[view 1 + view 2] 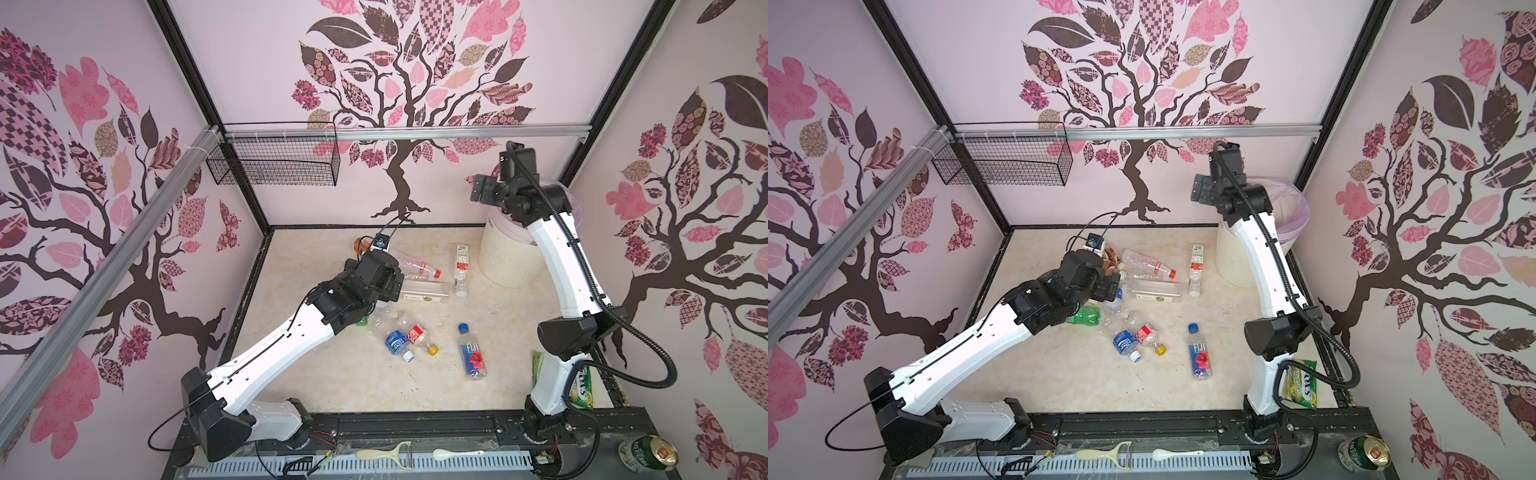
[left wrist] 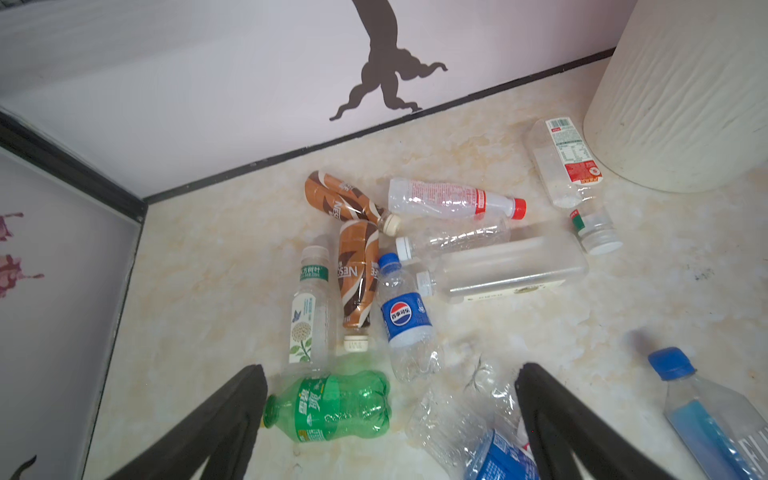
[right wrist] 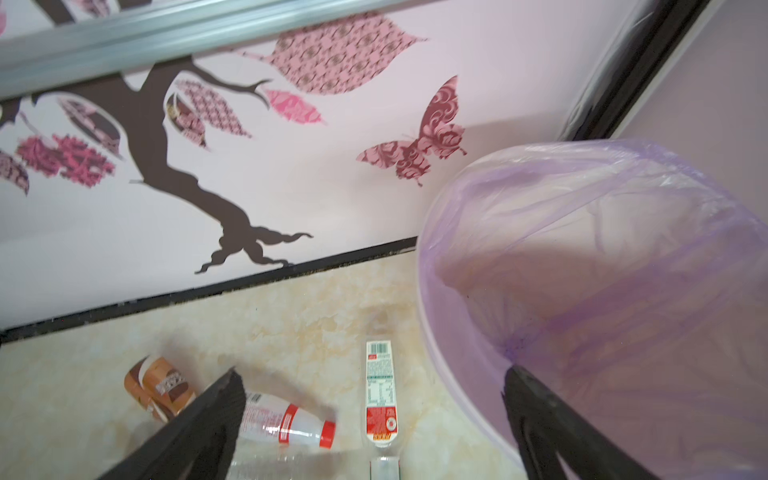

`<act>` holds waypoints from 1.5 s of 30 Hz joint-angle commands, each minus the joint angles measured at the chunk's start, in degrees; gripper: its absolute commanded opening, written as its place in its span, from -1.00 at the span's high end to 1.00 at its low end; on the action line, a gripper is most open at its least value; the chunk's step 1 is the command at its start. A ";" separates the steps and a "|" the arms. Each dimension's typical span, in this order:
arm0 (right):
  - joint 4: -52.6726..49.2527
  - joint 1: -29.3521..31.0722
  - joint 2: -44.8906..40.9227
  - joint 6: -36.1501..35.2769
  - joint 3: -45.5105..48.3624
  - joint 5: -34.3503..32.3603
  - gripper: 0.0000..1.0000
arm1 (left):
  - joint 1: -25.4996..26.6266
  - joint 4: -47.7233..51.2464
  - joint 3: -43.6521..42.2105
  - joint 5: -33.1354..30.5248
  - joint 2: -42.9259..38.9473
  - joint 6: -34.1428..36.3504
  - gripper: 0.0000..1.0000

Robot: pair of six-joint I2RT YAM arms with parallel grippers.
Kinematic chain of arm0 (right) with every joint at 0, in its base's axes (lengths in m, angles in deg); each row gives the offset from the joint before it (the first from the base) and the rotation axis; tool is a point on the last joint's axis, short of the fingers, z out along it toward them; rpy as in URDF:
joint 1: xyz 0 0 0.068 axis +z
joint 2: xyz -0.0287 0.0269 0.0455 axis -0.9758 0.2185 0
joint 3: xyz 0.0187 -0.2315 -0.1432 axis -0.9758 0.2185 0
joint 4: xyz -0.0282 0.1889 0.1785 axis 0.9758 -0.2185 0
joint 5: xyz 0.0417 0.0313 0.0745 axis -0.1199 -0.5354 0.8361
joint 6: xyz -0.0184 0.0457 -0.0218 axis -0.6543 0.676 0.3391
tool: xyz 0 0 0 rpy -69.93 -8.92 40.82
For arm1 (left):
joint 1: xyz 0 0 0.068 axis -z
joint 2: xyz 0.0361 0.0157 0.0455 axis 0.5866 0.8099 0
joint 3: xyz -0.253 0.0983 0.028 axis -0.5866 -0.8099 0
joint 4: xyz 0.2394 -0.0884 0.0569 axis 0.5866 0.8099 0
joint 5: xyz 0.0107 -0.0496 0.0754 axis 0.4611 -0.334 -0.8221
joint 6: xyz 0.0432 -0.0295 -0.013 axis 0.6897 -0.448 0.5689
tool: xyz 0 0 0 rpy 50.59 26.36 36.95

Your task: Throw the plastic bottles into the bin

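Right hand released at bin | left hand released above bottles | snack bag aside

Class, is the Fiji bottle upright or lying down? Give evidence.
Lying down: the Fiji bottle stretches lengthwise on the table, label facing up, blue cap at one end.

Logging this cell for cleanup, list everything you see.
plastic bottles: about a dozen, mostly clear, one green, two brown, on the tabletop
bin: one, cream with lilac liner, far right corner
wire basket: one, black, back wall
snack bag: one, yellow-green, tabletop's front right
can: one, green, front right ledge
peeler: one, cream, front ledge
spoon: one, white, front ledge
left claw: one, black, open above bottles
right claw: one, black, open above bin's rim
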 commanded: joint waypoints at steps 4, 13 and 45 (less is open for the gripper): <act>-5.20 9.38 -5.92 2.16 14.14 -9.14 -0.99 | -0.64 5.28 -4.04 7.04 -3.72 -8.29 -0.97; -2.56 12.75 -23.17 12.65 48.37 -3.75 -0.99 | -4.23 2.33 -14.45 18.91 -12.35 -12.43 -0.97; 14.66 15.82 -30.49 19.09 89.68 20.15 -0.72 | -6.00 0.49 -21.86 29.25 -10.38 -21.86 -0.96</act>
